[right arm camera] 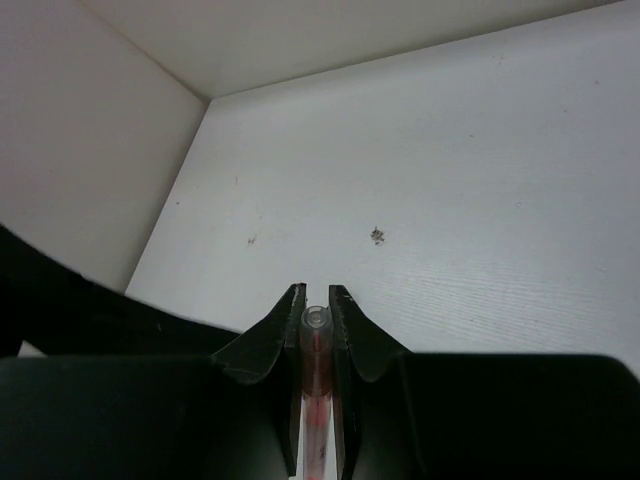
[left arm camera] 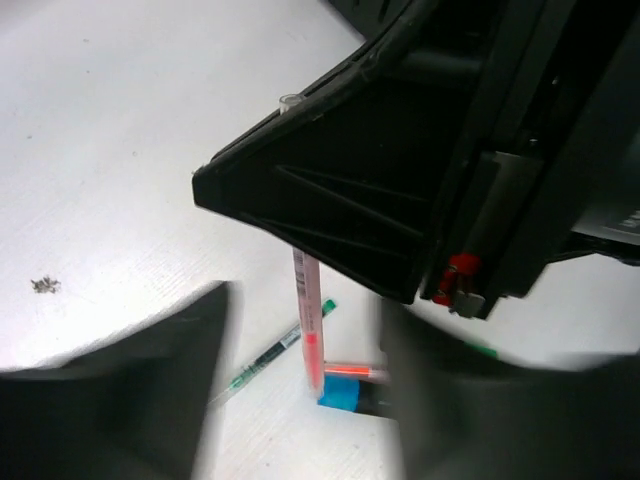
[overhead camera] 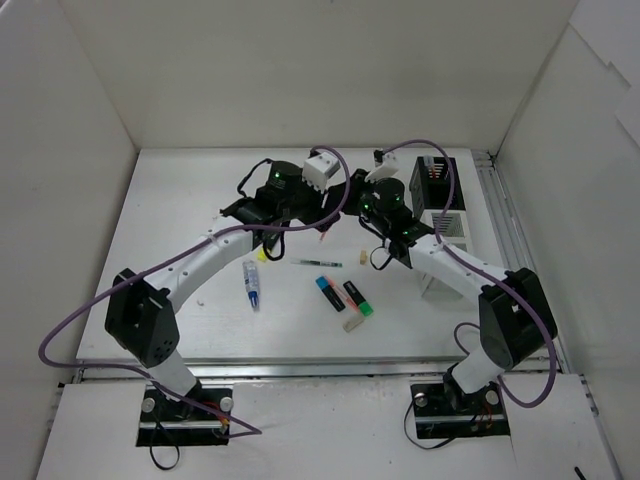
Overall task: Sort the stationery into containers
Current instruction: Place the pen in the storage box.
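**Desk:** Where are you in this one?

**Arms:** Mid-worktop (overhead camera: 170, 210), toward the far edge, with both arms bent inward and meeting nose to nose. My right pair (right arm camera: 317, 296) of jaws is pinched tight on the red pen (right arm camera: 317, 350), just below its clear top end, and the pen hangs tip-down from them. My left pair (left arm camera: 300, 345) of jaws stands parted around the same pen lower down. A gap shows on either side of it, so only the right is holding.

**Desk:** And the rest of the stationery?

**Arms:** It lies flat between the middle and the near edge. A thin dark pen with green ends (overhead camera: 318, 263) is nearest the held one. A blue highlighter (overhead camera: 329, 293) and a dark highlighter with a green end (overhead camera: 358, 299) lie side by side. One beige eraser (overhead camera: 352, 324) is just beside them, and a second eraser (overhead camera: 363, 257) is close to my right arm. The white-blue tube (overhead camera: 252, 283) sits further toward the left edge.

**Desk:** The containers?

**Arms:** The black box (overhead camera: 437, 184) is at the far right, hard by the right edge. The white box (overhead camera: 447, 227) is joined to its near end and partly hidden under my right forearm.

**Desk:** Room to move?

**Arms:** Bare white surface runs from the pen out to the left wall (overhead camera: 70, 130) and the far wall (overhead camera: 300, 70). On the right, the boxes and the right wall (overhead camera: 580, 130) stand close.
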You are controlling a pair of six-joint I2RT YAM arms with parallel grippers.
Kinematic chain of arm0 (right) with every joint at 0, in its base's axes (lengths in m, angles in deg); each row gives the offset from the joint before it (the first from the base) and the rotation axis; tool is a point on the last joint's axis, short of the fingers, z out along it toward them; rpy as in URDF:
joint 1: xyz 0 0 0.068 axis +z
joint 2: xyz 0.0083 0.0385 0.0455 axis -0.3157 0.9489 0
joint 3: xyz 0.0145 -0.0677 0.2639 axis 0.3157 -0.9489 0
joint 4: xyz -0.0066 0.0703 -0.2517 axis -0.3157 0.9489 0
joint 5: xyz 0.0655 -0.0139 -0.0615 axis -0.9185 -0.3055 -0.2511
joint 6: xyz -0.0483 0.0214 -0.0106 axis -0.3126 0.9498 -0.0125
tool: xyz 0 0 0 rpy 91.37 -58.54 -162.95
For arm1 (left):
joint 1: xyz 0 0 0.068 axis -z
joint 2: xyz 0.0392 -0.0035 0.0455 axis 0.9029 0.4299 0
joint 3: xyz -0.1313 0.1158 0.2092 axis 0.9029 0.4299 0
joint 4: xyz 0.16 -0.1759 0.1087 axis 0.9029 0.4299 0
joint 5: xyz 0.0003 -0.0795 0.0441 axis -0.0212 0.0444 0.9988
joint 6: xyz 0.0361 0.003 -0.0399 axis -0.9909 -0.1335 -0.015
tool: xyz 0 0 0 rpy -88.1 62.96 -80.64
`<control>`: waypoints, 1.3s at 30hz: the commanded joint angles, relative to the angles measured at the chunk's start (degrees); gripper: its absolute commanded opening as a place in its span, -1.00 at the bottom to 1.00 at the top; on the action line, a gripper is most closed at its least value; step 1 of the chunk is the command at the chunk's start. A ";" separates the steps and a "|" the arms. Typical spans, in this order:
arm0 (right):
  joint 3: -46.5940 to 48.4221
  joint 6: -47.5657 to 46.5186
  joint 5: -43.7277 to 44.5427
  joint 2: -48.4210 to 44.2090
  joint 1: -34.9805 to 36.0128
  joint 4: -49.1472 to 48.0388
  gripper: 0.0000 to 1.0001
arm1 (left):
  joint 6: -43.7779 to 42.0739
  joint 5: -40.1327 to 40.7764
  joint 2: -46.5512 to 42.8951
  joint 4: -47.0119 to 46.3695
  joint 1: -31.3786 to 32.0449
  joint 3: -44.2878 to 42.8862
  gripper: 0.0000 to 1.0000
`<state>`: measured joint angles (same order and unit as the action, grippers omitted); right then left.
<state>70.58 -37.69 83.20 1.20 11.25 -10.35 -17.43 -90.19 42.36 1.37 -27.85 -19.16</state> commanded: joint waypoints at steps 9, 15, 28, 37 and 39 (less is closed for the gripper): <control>7.91 -28.57 11.23 -7.36 -11.70 0.91 -1.00 | -0.15 3.41 -16.45 -2.50 -4.33 9.42 0.99; 16.51 -39.08 14.33 0.61 -21.29 1.36 -1.00 | 1.52 3.32 -21.39 -3.03 -9.52 16.64 0.99; 28.84 -43.75 13.27 20.41 -28.86 -3.82 -0.91 | 3.19 -0.90 -14.46 0.39 -14.89 13.74 0.99; 28.31 -44.54 11.43 22.35 -30.97 -5.32 -0.92 | 1.96 -3.00 -9.27 1.45 -15.42 11.81 0.99; 30.42 -44.36 10.99 22.70 -30.97 -5.40 -0.92 | 2.05 -3.27 -9.00 1.36 -15.42 12.07 0.99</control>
<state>97.42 -81.12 94.82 24.02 -19.20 -11.86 -14.92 -91.94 34.21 4.11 -42.98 -3.97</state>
